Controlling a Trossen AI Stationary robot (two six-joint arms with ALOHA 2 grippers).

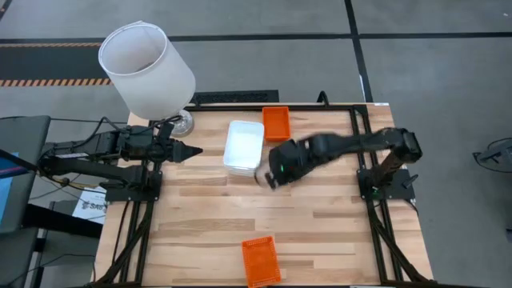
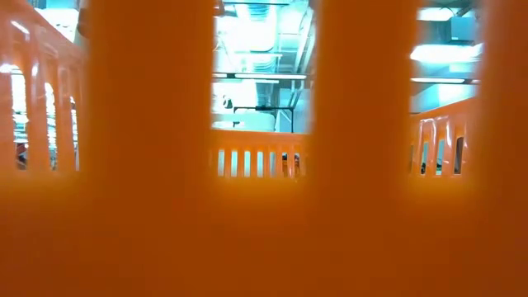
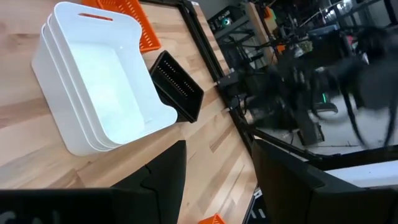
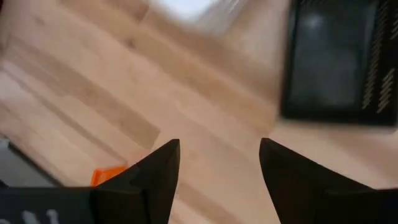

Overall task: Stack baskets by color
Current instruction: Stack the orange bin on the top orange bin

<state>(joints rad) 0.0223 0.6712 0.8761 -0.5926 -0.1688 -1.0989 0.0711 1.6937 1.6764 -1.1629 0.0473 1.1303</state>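
Note:
A nested stack of white baskets (image 1: pixel 243 146) (image 3: pixel 99 93) rests on the table at the middle far side. A black basket (image 3: pixel 177 87) (image 4: pixel 339 68) sits close beside it on the right. One orange basket (image 1: pixel 277 122) lies behind them at the far edge, and another (image 1: pixel 261 260) at the near edge. My right gripper (image 1: pixel 266 178) (image 4: pixel 219 162) hangs open above bare wood, just to the near side of the black basket. My left gripper (image 1: pixel 192 150) (image 3: pixel 217 180) waits open to the left of the white stack.
A large white lampshade (image 1: pixel 146 68) stands off the table's far left corner. The orange basket (image 2: pixel 264 165) at the near edge fills the low view and hides the table there. Bare wood lies across the middle and near half of the table (image 1: pixel 336 232).

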